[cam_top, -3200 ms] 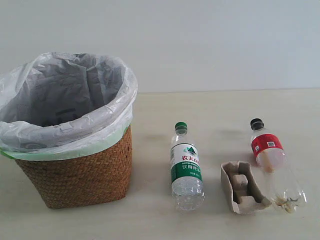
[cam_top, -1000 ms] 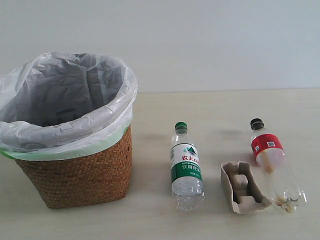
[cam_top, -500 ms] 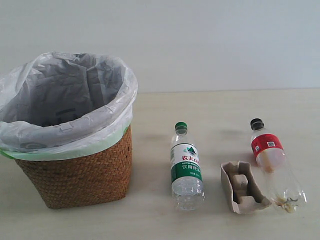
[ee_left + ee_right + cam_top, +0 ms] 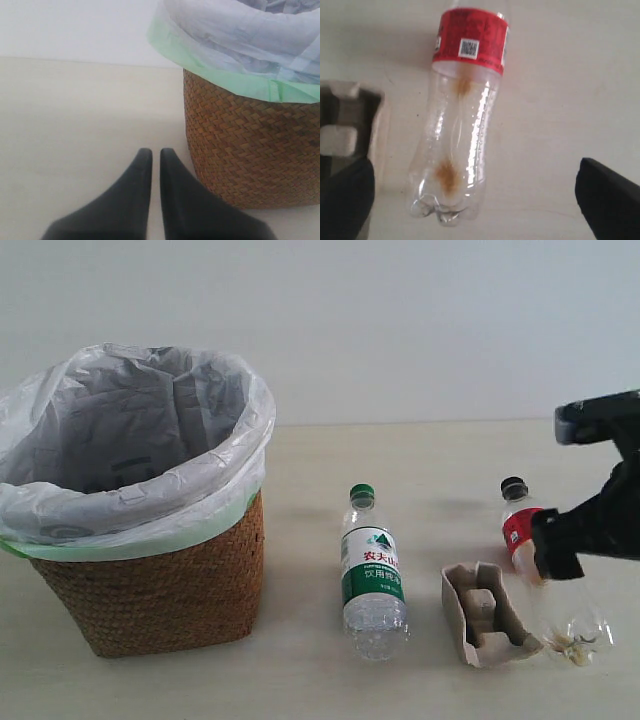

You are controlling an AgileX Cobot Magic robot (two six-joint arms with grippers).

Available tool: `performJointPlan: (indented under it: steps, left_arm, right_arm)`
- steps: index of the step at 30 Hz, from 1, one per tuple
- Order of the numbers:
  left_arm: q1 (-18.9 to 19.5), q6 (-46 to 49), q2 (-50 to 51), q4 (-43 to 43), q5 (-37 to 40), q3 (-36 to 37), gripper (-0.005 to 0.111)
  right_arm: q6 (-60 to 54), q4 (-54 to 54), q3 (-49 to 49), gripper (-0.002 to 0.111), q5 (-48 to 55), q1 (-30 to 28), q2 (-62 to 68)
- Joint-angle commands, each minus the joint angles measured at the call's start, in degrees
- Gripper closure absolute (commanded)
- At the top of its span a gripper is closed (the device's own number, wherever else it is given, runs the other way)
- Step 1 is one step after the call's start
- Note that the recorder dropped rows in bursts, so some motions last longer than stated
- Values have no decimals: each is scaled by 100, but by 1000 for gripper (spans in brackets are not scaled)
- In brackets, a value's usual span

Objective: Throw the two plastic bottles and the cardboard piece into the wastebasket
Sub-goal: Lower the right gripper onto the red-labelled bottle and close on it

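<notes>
Wastebasket (image 4: 150,590): upright on the table (image 4: 420,455), lined with a bag.
Green-cap bottle (image 4: 372,575): lying right of the wastebasket, apart from it.
Cardboard piece (image 4: 485,615): further from the wastebasket, beyond that bottle.
Red-label bottle (image 4: 462,125): lying farthest from the wastebasket.
Right gripper (image 4: 472,172): over the red-label bottle, fingers spread wide either side, not touching it.
Left gripper (image 4: 151,155): low beside the wastebasket's wicker wall, fingers almost together, holding nothing.

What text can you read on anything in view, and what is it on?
"农夫山" in red, on the green-cap bottle label; the white line below it is too blurred to read.
On the red-label bottle: a QR-style square only; the print is too small to read.
On the wastebasket and cardboard piece: none.
</notes>
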Motion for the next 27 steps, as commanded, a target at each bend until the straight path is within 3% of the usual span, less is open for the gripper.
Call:
performJointPlan:
  steps: [1, 8, 27]
  left_arm:
    - [19, -50, -14, 11, -15, 17, 101]
    - [19, -50, -14, 11, -15, 17, 101]
    - [19, -50, -14, 11, -15, 17, 101]
  right_arm:
    - [-48, 9, -45, 6, -196, 20, 679]
    - [-66, 45, -45, 6, -1213, 20, 993]
    - [724, 23, 15, 6, -1180, 4, 1003]
